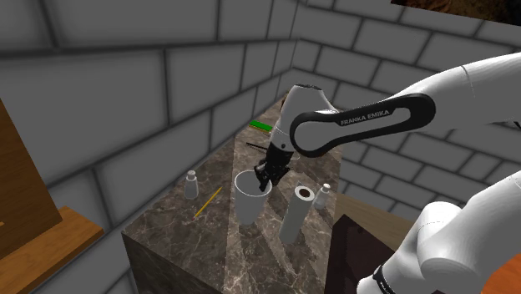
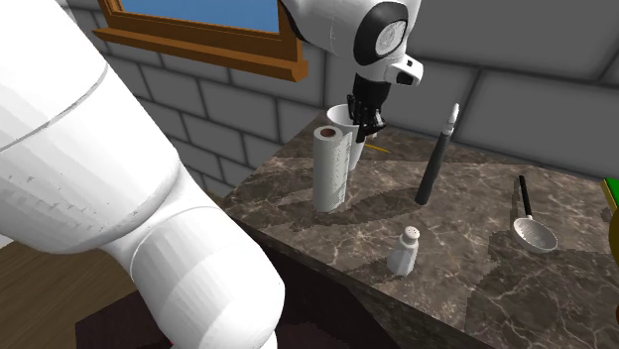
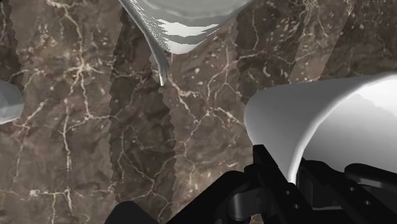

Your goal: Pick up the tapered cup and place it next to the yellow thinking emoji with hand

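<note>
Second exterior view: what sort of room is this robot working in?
Probably a house kitchen: a dark brown marble counter holds a white salt shaker, a grey ladle and a white paper-towel roll, near a wood-framed window.

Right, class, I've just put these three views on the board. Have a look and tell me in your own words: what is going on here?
A white Franka arm is working over a dark marble counter. Its black pincer is at the rim of the white tapered cup. In the wrist view, the fingers appear to clasp the cup's wall. The cup is upright beside a paper towel roll. Whether it has left the counter cannot be told.
</note>
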You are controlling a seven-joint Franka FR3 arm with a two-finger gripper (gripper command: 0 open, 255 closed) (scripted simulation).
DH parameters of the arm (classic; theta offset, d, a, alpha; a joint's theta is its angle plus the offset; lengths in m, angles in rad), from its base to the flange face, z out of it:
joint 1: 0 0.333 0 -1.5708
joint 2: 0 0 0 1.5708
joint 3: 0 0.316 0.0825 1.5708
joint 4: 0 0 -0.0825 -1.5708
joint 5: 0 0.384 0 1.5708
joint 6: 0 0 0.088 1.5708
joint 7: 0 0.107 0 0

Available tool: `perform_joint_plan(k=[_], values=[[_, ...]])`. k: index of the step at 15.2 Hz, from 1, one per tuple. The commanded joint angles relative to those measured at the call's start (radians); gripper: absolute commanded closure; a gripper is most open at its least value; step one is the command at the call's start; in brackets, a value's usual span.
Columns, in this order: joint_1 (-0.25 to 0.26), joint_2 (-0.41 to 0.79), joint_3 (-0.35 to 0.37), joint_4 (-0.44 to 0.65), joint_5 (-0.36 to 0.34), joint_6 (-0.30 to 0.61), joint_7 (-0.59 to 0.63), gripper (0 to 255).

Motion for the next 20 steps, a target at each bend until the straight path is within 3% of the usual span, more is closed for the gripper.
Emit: perform_joint_plan(k=[1,20], values=[[-0.001,-0.010,0.000,0.017,-0.003,-0.027,0.006,255],[-0.009,-0.098,-0.013,0.198,-0.028,-0.294,0.043,255]])
